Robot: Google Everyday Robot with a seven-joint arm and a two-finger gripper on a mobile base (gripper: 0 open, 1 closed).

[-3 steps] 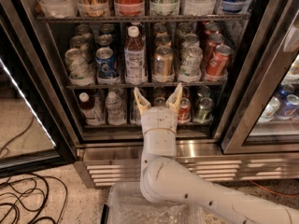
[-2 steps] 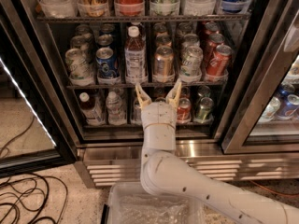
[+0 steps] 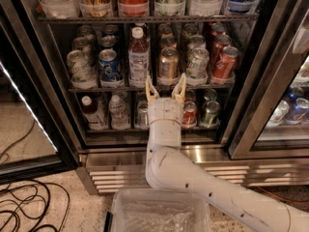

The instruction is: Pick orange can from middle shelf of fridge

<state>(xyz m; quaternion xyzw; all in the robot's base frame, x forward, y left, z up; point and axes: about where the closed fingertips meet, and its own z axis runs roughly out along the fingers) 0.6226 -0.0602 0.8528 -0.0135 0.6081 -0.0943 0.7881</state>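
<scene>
From where I stand, the orange can (image 3: pixel 169 64) sits upright at the front edge of the fridge's (image 3: pixel 217 152) middle shelf (image 3: pixel 96 89), between a white-capped bottle (image 3: pixel 139 57) and a silver-green can (image 3: pixel 197 64). The gripper (image 3: pixel 165 87), fingers spread wide, hovers at that edge. The can lies just above and beyond it, its long axis vertical.

The orange can (image 3: pixel 169 64) is shiny copper-coloured metal with a silver lid. It stands in a clear plastic tray on the middle shelf (image 3: pixel 91 89), which is thin dark metal. Just below the can is the gripper (image 3: pixel 165 87), with pale matt fingers (image 3: pixel 150 92) spread apart, on a smooth white plastic arm (image 3: pixel 193 182). The fridge (image 3: pixel 217 152) has a brushed steel frame and, lower under the can, a glossy ribbed steel grille (image 3: pixel 120 177).
</scene>
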